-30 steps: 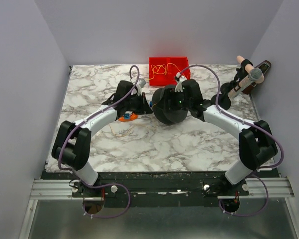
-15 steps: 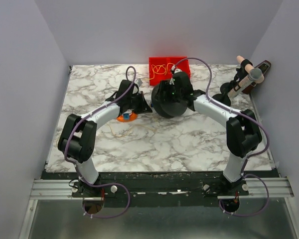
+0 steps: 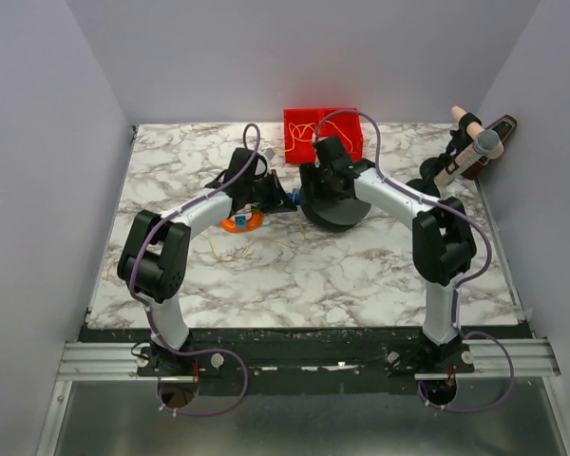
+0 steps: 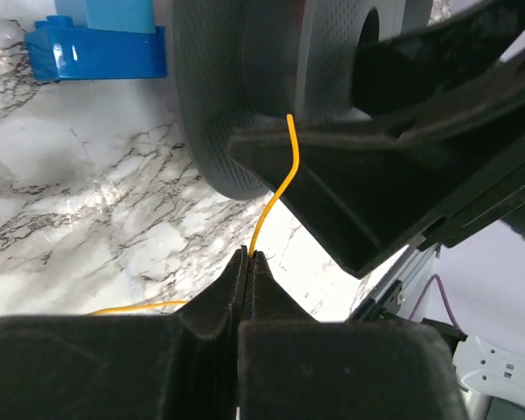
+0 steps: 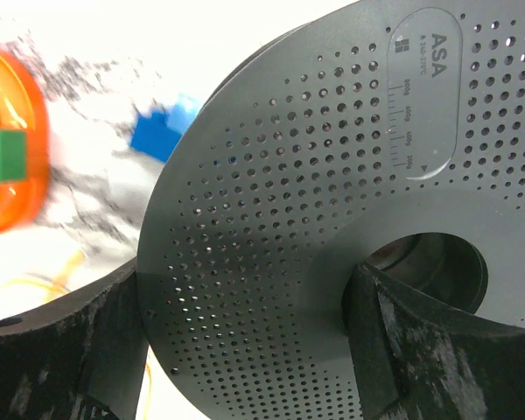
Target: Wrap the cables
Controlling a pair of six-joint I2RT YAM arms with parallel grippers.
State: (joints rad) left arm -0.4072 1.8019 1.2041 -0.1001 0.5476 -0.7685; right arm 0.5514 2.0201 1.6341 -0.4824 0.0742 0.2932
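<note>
Left gripper [image 4: 247, 255] stays pinched shut on the yellow cable [image 4: 271, 197], which rises to the grey spool [image 5: 315, 175]; the right gripper [image 5: 236, 350], jaws spread wide gripping that spool's flange, has lowered it and tipped it flatter, while more cable lies loose on the table [image 3: 380, 275]

Centre: spool [image 3: 334, 213]; bin [image 3: 295, 153] behind it, cables [image 3: 309, 128] inside; small disc [image 3: 240, 224] left of spool.

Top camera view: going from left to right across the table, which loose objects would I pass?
Orange reel → black perforated spool → microphone at the right edge. The red bin is left out, as it sits behind the spool and overlaps it.
</note>
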